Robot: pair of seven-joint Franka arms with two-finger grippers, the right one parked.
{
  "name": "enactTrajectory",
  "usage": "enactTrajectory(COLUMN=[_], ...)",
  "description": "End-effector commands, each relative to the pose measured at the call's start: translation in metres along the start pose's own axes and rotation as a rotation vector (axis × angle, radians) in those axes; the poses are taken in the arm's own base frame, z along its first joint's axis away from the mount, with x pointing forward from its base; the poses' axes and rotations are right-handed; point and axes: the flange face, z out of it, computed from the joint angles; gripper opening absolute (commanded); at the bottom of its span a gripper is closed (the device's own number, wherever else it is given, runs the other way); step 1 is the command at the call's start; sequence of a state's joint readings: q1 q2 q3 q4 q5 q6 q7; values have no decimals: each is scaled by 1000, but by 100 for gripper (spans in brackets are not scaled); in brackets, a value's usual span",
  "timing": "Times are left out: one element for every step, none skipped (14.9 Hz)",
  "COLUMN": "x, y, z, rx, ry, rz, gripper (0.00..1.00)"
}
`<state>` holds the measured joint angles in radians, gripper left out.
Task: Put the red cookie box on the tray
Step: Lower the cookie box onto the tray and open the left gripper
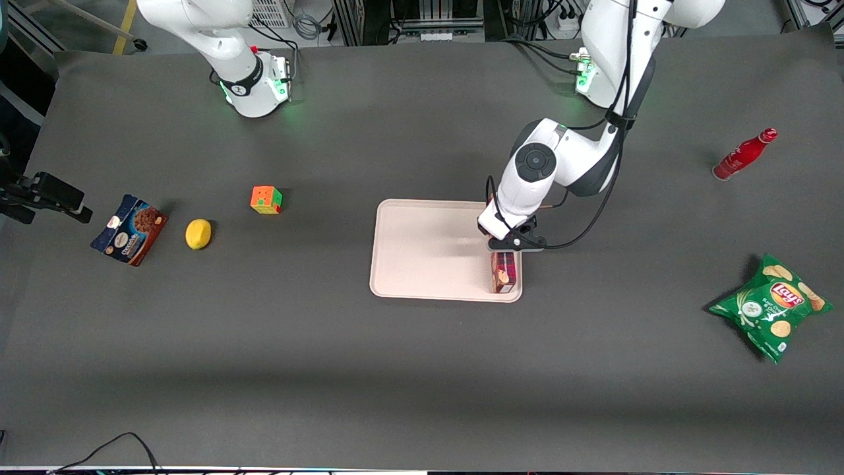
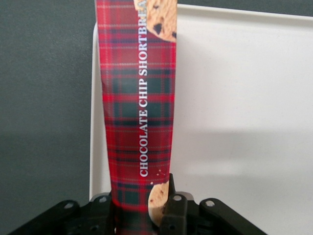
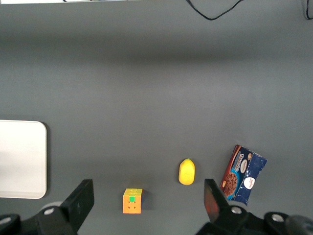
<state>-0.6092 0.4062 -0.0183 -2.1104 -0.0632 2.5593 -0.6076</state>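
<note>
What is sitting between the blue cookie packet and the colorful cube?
A yellow lemon lies between the blue cookie packet and the cube, seen in the front view. The gripper, over the tray, holds the red cookie box.

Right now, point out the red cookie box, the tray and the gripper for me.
red cookie box [image 2: 139, 117]: left wrist view, plaid side panel by the lettering.
tray [image 1: 422, 247]: front view, bare pink floor.
gripper [image 1: 509, 249]: front view, fingers shut on the box's upper end, above the tray's edge.
</note>
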Motion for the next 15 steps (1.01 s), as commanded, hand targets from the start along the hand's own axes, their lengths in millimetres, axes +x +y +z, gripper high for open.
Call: enactTrajectory(x=[1,3,4,5,5,5,6,7,10,11,14,22,35,46,59], y=[3,1,0,1,1,1,0,-1,1,1,2,2,-4,-5,-12], z=[4,3,3,3,2,2,1,-2,-8,-15,-26,-40,-60,-83,-107], rx=[6,5,5,-3,-7,-8,-8,-7,-14,-15,-26,-41,-44,-43,-38], ry=[12,16,19,29,31,31,28,27,33,32,25,9,-7,-19,-25], rz=[-14,-18,-21,-22,-25,-28,-35,-37,-40,-43,-59,-87,-117,-119,-109], gripper=[40,56,66,75,85,97,100,100,100,100,100,100,100,100,100])
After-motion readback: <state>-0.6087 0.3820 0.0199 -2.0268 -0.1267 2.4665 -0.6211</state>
